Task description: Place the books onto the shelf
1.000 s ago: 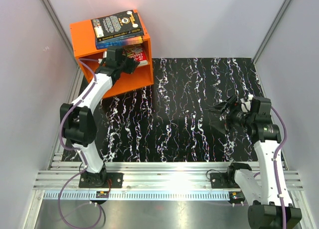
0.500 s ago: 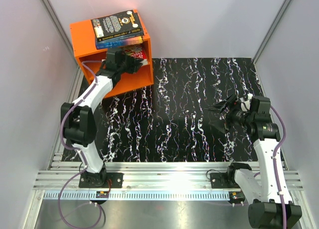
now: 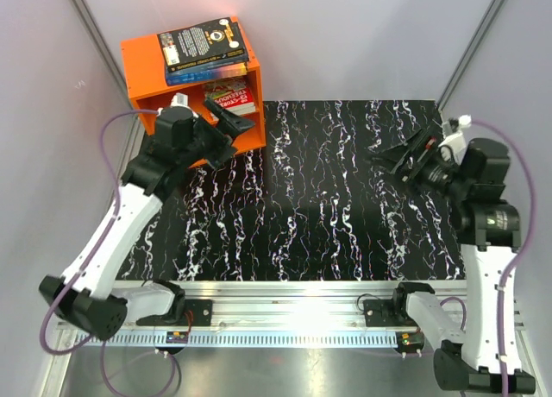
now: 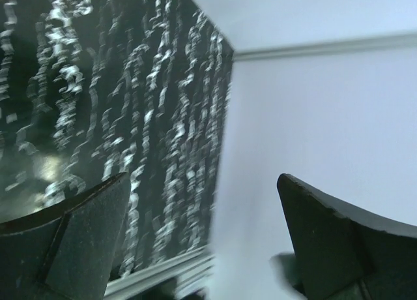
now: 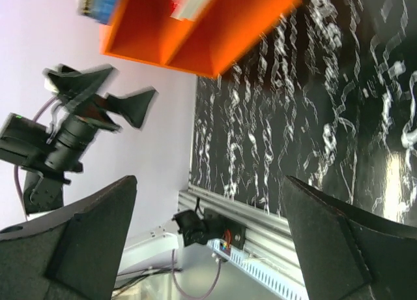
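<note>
orange shelf [image 3: 142, 65] stands at 11 o'clock on the black marbled mat [image 3: 345, 207]. left gripper [image 3: 226, 131] hangs at the shelf's open front, toward its 5 o'clock, jaws spread wide and empty; contact with the shelf edge cannot be told. right gripper [image 3: 399, 158], at the mat's 3 o'clock, well apart, likewise wide and empty. black book [image 3: 203, 37] lies on blue book [image 3: 211, 72] atop the shelf; red book [image 3: 231, 97] lies inside.

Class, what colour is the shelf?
The shelf is bright orange, clearest in the top external view.
</note>
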Robot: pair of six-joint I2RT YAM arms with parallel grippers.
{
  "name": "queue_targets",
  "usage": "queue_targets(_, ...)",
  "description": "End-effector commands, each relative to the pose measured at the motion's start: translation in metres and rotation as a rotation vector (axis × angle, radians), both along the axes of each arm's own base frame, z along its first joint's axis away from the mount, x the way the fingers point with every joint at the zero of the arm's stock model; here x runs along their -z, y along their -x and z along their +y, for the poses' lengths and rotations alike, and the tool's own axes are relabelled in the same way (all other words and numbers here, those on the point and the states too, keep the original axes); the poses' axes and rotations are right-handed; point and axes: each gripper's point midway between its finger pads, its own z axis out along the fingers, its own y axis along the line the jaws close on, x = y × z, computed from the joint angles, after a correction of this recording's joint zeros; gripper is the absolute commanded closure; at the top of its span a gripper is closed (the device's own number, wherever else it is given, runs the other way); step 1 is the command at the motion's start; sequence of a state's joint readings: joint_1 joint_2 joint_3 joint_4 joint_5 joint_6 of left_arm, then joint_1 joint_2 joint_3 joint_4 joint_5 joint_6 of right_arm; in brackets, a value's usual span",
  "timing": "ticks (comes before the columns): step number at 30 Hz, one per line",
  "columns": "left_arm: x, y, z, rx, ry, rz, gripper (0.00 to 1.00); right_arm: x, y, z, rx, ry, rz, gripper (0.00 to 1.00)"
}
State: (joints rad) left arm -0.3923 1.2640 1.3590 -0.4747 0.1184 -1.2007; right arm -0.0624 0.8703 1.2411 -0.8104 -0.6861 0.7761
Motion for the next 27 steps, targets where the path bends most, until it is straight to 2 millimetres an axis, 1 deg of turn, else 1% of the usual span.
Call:
queue_targets(1, 0.017, 0.035, 0.042, -0.049, -0.285, 0.008, 0.01, -0.047, 0.011, -0.001, -0.014, 0.094, -0.177, 0.00)
queue_targets(2, 0.012, 0.045, 0.044, -0.033, -0.347, -0.032, 0.01, -0.054, 0.015, -0.002, -0.010, 0.099, -0.193, 0.00)
queue_targets(3, -0.001, 0.058, 0.053, -0.047, -0.373, -0.083, 0.01, -0.062, 0.023, -0.002, -0.010, 0.103, -0.203, 0.00)
queue_targets(4, -0.008, 0.061, 0.067, -0.083, -0.450, -0.126, 0.01, -0.066, 0.028, -0.002, -0.008, 0.104, -0.212, 0.00)
queue_targets(5, -0.014, 0.070, 0.070, -0.082, -0.481, -0.156, 0.01, -0.071, 0.037, -0.002, -0.003, 0.107, -0.232, 0.00)
queue_targets(6, -0.018, 0.080, 0.082, -0.101, -0.519, -0.170, 0.01, -0.075, 0.045, -0.002, 0.002, 0.104, -0.242, 0.00)
queue_targets(7, -0.021, 0.083, 0.098, -0.145, -0.586, -0.180, 0.01, -0.077, 0.051, -0.002, 0.007, 0.100, -0.249, 0.00)
queue_targets(8, -0.028, 0.088, 0.108, -0.170, -0.614, -0.194, 0.01, -0.080, 0.061, -0.003, 0.020, 0.104, -0.270, 0.00)
queue_targets(9, -0.029, 0.092, 0.118, -0.188, -0.649, -0.199, 0.01, -0.081, 0.067, -0.003, 0.023, 0.101, -0.271, 0.00)
queue_targets(10, -0.039, 0.100, 0.133, -0.237, -0.670, -0.230, 0.01, -0.081, 0.073, -0.003, 0.025, 0.101, -0.276, 0.00)
queue_targets(11, -0.038, 0.103, 0.141, -0.244, -0.717, -0.244, 0.01, -0.082, 0.081, -0.003, 0.033, 0.101, -0.289, 0.00)
queue_targets(12, -0.043, 0.107, 0.149, -0.266, -0.732, -0.267, 0.01, -0.077, 0.085, -0.004, 0.043, 0.095, -0.265, 0.00)
queue_targets(13, -0.049, 0.116, 0.159, -0.289, -0.746, -0.298, 0.01, -0.074, 0.086, -0.005, 0.056, 0.086, -0.260, 0.00)
queue_targets(14, -0.042, 0.119, 0.166, -0.282, -0.804, -0.303, 0.01, -0.073, 0.095, -0.004, 0.061, 0.077, -0.279, 0.00)
queue_targets(15, -0.044, 0.123, 0.171, -0.296, -0.813, -0.322, 0.01, -0.068, 0.093, -0.005, 0.079, 0.057, -0.268, 0.00)
queue_targets(16, -0.048, 0.134, 0.184, -0.325, -0.836, -0.355, 0.02, -0.066, 0.095, -0.006, 0.088, 0.048, -0.275, 0.00)
queue_targets(17, -0.050, 0.139, 0.190, -0.338, -0.847, -0.376, 0.01, -0.066, 0.101, -0.006, 0.101, 0.040, -0.294, 0.00)
queue_targets(18, -0.045, 0.140, 0.193, -0.353, -0.860, -0.391, 0.01, -0.064, 0.101, -0.009, 0.120, 0.039, -0.292, 0.00)
queue_targets(19, -0.052, 0.153, 0.210, -0.408, -0.871, -0.424, 0.01, -0.064, 0.102, -0.010, 0.131, 0.042, -0.293, 0.00)
queue_targets(20, -0.055, 0.156, 0.216, -0.439, -0.875, -0.441, 0.01, -0.063, 0.102, -0.011, 0.141, 0.046, -0.292, 0.00)
queue_targets(21, -0.051, 0.159, 0.221, -0.452, -0.891, -0.442, 0.01, -0.061, 0.104, -0.014, 0.157, 0.054, -0.280, 0.00)
queue_targets(22, -0.051, 0.162, 0.229, -0.474, -0.918, -0.441, 0.01, -0.060, 0.104, -0.015, 0.160, 0.060, -0.273, 0.00)
queue_targets(24, -0.050, 0.169, 0.236, -0.493, -0.936, -0.438, 0.01, -0.058, 0.106, -0.016, 0.164, 0.071, -0.272, 0.00)
queue_targets(27, -0.046, 0.170, 0.240, -0.496, -0.958, -0.419, 0.01, -0.056, 0.106, -0.015, 0.167, 0.060, -0.263, 0.00)
